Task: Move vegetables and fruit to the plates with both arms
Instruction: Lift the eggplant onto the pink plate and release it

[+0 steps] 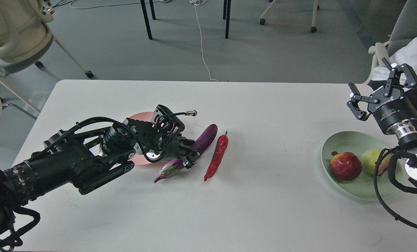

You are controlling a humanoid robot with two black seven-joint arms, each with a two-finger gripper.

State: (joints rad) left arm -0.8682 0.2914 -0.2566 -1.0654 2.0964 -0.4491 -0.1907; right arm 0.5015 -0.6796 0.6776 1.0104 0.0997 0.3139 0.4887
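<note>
My left gripper (188,158) is shut on the purple eggplant (207,136), gripping it around its middle, beside the pale pink plate (137,117), which my left wrist mostly covers. The red chili pepper (217,157) lies on the table just right of the eggplant. The dark-red pomegranate (345,165) and the yellow-green pear-like fruit (370,161) sit in the pale green plate (334,140) at the right. My right gripper (368,75) is open and empty, raised above the far rim of the green plate.
The white table (250,206) ends at its far edge near the top third of the view. Chairs stand beyond the left and right corners. My right arm's cable (380,196) loops over the green plate's near side.
</note>
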